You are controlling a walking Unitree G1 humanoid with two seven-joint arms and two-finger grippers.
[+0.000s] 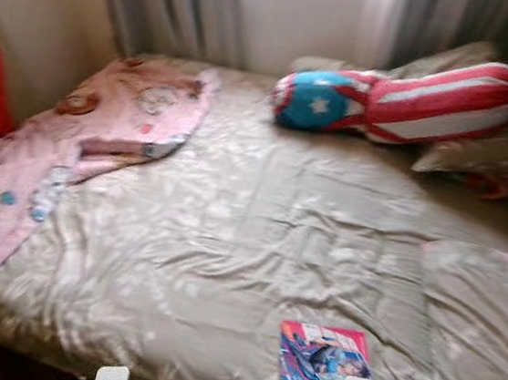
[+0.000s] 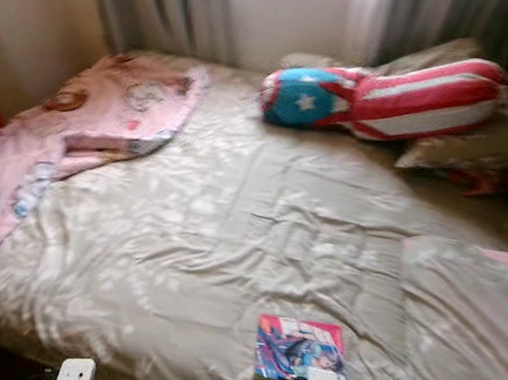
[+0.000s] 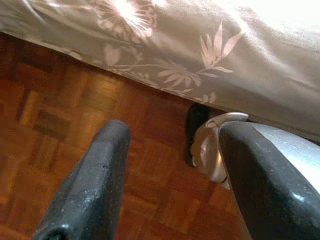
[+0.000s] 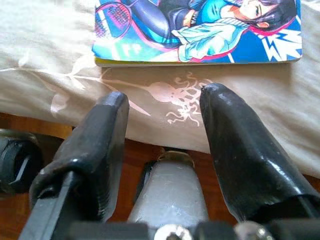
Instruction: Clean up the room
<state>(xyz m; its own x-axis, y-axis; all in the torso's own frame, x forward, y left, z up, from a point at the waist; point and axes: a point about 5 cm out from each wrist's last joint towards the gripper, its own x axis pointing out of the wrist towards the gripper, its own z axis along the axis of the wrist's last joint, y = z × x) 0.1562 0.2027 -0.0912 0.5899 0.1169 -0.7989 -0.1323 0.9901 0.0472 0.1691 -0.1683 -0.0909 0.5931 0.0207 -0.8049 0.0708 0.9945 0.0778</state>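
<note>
Head views blurred, book (image 4: 200,30) cropped by frame edge

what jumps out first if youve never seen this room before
A long red-and-white striped cushion with a blue star end lies across the far right of the bed, against a grey pillow. A pink printed blanket spills over the bed's left side. At the near edge sits a bright comic book, with the right gripper open just short of it.
</note>
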